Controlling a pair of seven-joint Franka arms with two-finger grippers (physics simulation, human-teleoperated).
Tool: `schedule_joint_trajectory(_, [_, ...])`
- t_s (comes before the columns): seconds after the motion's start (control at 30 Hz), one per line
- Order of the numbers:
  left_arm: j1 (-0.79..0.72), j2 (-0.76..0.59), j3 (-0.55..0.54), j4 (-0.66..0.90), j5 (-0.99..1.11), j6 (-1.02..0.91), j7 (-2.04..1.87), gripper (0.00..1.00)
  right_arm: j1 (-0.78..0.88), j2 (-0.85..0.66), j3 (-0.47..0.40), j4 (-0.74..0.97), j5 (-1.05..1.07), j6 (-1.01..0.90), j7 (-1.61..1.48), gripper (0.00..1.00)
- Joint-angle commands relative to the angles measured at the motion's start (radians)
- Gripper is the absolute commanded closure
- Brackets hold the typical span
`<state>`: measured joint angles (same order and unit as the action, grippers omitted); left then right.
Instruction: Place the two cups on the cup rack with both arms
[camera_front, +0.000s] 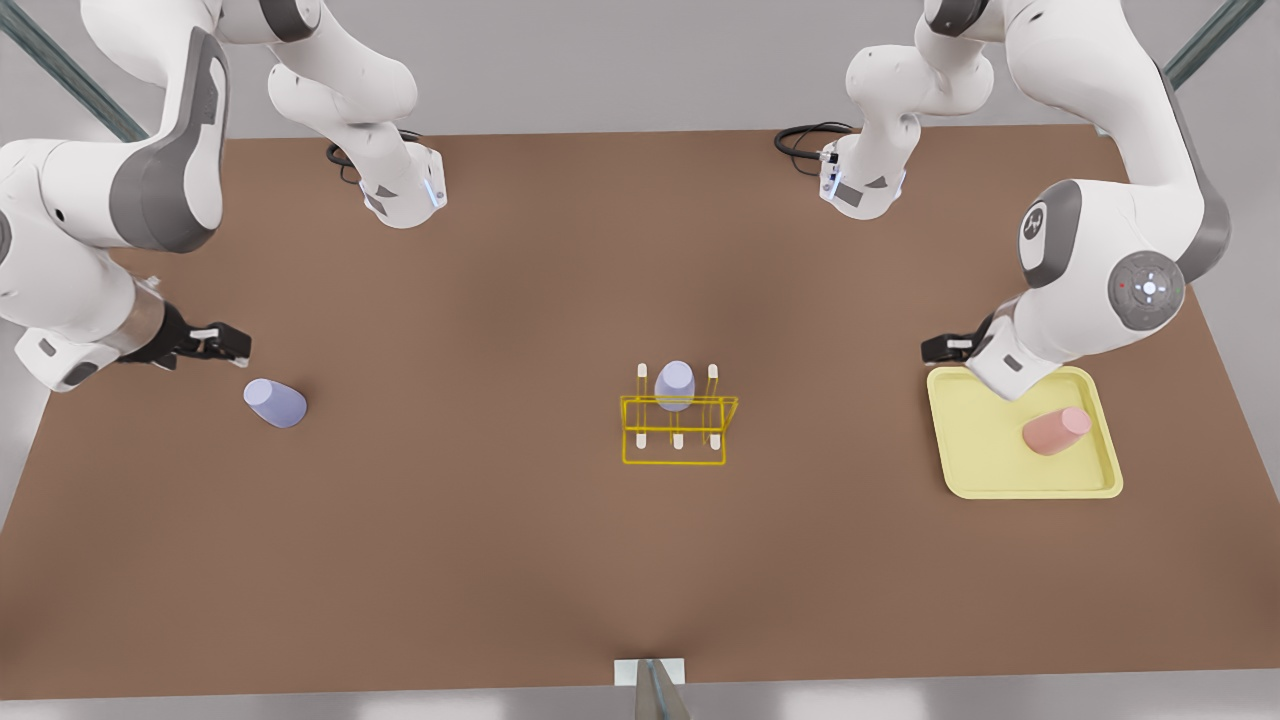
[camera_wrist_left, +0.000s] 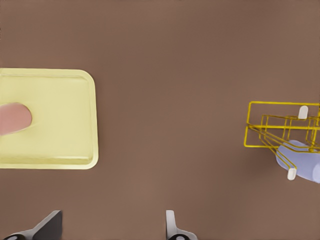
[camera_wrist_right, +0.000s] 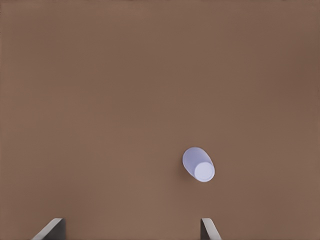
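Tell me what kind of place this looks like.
Likely a simulated robot workbench, not a kitchen: a plain brown table flanked by white arms, holding a wire cup rack, a yellow tray and plain cups.

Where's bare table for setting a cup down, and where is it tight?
Bare brown table lies between the loose lavender cup and the yellow wire rack, and between the rack and the pale-yellow tray. Tight spots: the rack's pegs, one holding another lavender cup, and the tray with the pink cup.
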<state>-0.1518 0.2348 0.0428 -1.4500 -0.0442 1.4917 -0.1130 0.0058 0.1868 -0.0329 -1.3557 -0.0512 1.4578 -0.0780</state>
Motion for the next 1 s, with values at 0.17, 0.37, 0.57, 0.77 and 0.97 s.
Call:
schedule_joint_trajectory(0.17, [0.242, 0.231, 0.065, 0.096, 0.003, 0.235, 0.418, 0.0, -0.049, 0.134, -0.004, -0.148, -0.004, 0.3, -0.083, 0.0])
schedule_joint_trajectory(0.37, [0.463, 0.396, 0.066, 0.002, -0.011, 0.542, 0.774, 0.0, -0.121, 0.157, -0.002, -0.362, 0.031, 0.602, -0.112, 0.0])
schedule_joint_trajectory(0.57, [0.502, 0.359, 0.074, -0.182, 0.003, 0.628, 0.779, 0.0, -0.208, 0.122, -0.002, -0.554, 0.071, 0.747, -0.218, 0.0])
schedule_joint_trajectory(0.77, [0.491, 0.37, 0.075, -0.196, -0.026, 0.641, 0.773, 0.0, -0.227, 0.103, -0.004, -0.68, 0.071, 0.836, -0.264, 0.0])
schedule_joint_trajectory(0.97, [0.494, 0.408, 0.074, -0.199, -0.034, 0.66, 0.773, 0.0, -0.253, 0.129, -0.007, -0.7, 0.06, 0.859, -0.322, 0.0])
